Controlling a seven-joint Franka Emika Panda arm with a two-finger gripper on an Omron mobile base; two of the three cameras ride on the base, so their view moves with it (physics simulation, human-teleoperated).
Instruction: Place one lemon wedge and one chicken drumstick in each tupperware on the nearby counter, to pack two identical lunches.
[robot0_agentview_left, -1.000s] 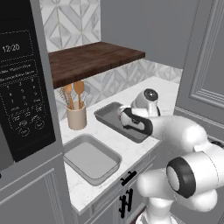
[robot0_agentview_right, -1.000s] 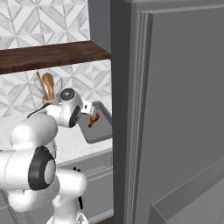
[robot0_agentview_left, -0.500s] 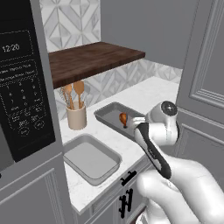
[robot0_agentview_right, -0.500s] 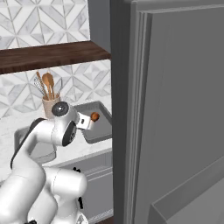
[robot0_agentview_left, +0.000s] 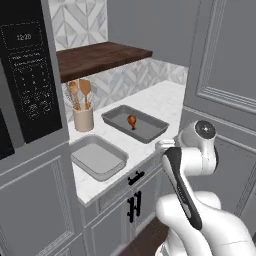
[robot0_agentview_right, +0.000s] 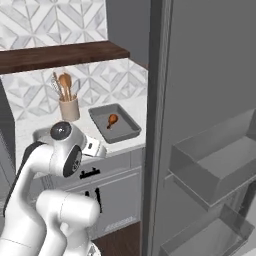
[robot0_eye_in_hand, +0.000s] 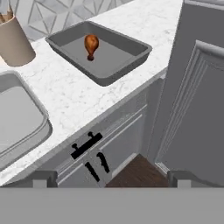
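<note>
A brown chicken drumstick lies in the far grey tupperware on the white counter. The nearer tupperware holds nothing. My gripper hangs open off the counter's front edge, above the cabinet fronts, with nothing between its fingers. It is well back from both containers. The lemon wedge is out of view.
A beige crock of wooden spoons stands behind the containers, under a dark wooden shelf. A black microwave is at the left. Tall grey panels and an open fridge door with shelves close in the right side.
My hand has drawn back from over the far tupperware to the counter's front edge. The drumstick, close to my fingers a second ago, now lies alone in that tupperware.
</note>
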